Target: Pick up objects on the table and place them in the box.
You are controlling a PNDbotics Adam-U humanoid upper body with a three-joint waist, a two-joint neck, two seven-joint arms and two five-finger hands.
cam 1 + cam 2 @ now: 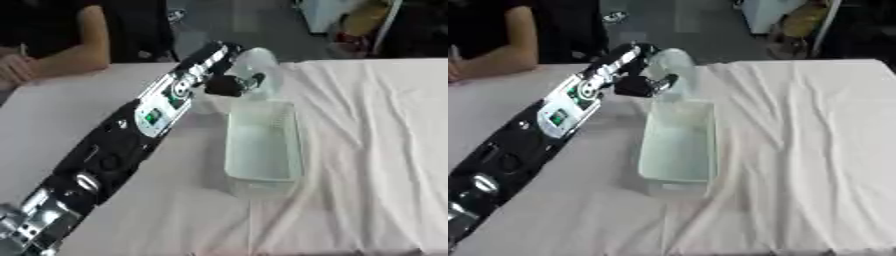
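Note:
My left arm stretches from the lower left across the table to the far end of the clear plastic box (262,145). My left hand (229,84) has its fingers curled round a pale, see-through rounded object (260,70), held above the box's far rim. I cannot make out what the object is beyond its clear, domed shape. The box stands lengthwise at the table's middle and its inside looks pale and bare. My right hand shows in neither view.
A wrinkled white cloth (367,150) covers the table. A person sits at the far left edge with an arm (61,57) resting on the table. Clutter stands on the floor beyond the far right edge.

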